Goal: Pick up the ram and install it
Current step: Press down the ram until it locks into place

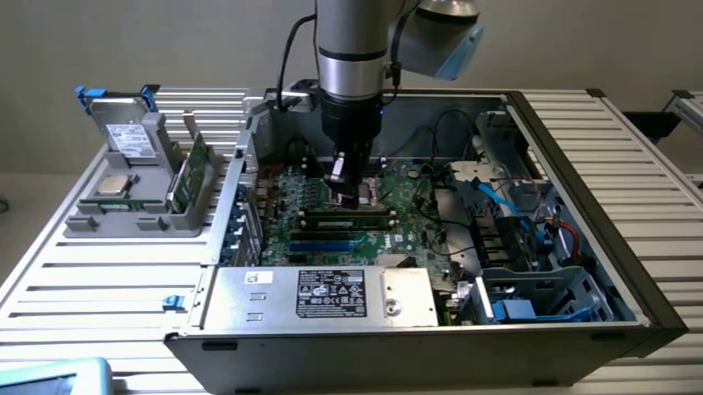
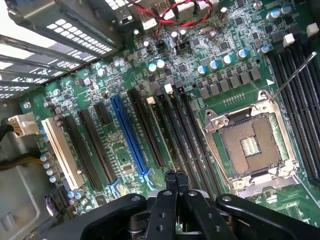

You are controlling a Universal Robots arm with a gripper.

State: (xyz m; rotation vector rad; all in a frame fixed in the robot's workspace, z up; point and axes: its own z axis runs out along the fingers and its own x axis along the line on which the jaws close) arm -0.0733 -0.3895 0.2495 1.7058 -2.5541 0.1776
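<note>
One open computer case (image 1: 615, 247) sits on a slatted table (image 1: 88, 288), its power supply (image 1: 324, 296) nearest the exterior camera. Beyond it, one robot arm's gripper (image 1: 349, 194), fingers (image 2: 170, 181) pressed together and holding nothing, hovers over the motherboard (image 2: 125, 80) beside the empty processor socket (image 2: 250, 145). At the exterior view's left, one ram (image 1: 196, 171) stands upright in a grey holder (image 1: 132, 220)

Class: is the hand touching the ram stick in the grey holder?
Apart. Exterior view: the hand hangs inside the case, the ram stick stands outside it in the holder.
</note>
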